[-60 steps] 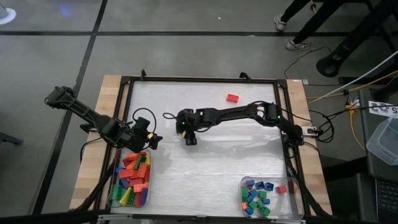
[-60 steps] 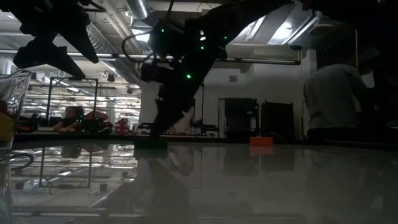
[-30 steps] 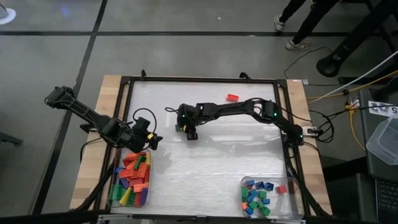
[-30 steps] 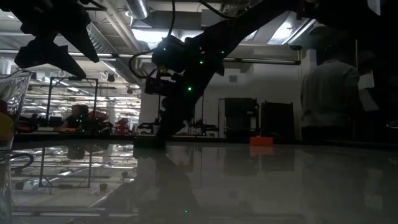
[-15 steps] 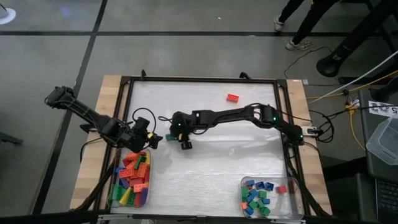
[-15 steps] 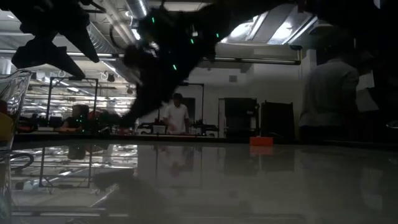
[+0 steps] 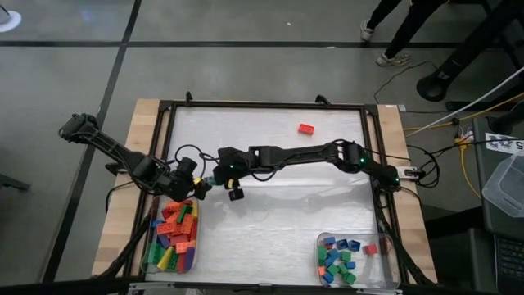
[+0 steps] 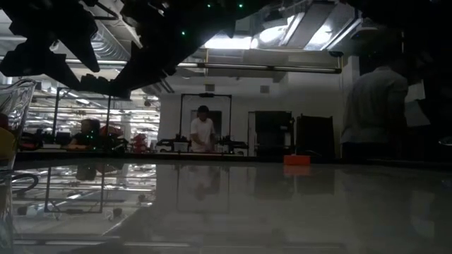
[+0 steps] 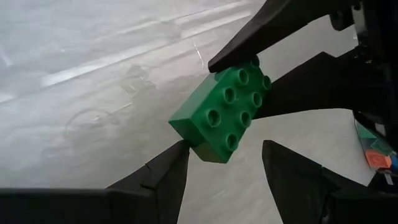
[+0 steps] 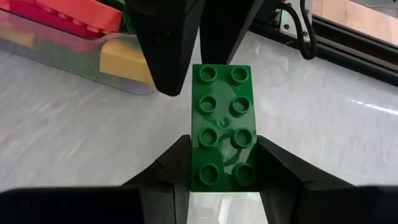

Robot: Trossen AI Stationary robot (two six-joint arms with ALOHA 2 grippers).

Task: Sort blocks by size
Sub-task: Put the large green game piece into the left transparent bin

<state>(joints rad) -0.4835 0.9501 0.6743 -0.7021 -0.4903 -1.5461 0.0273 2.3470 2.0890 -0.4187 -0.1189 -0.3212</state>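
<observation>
Holding a long green two-by-four brick [image 10: 221,126] by one end, the right gripper [image 10: 222,163] has its jaws clenched on the two long side walls, with most of the brick sticking out toward the left gripper [image 9: 225,163]. The left one's jaws are spread apart, one fingertip touching or just shy of the brick's near corner, so it looks like a handoff in mid-air, not a grip by that side yet.

My take on handling: it's a hard, hollow plastic brick, light and stiff, won't crush or bend. The smooth side walls look slippery though, and with only the end pinched it could pivot. Best hold is flat across the long sides, near the free end, clear of the studs.

Landmark-wise, the brick hangs just above and beside the clear tray of long bricks [image 7: 169,236], which sits near the left edge of the surface [image 7: 278,205]. A lone red brick [image 7: 307,129] lies well apart from that tray. The tray of small square bricks [image 7: 348,256] is well apart too.
</observation>
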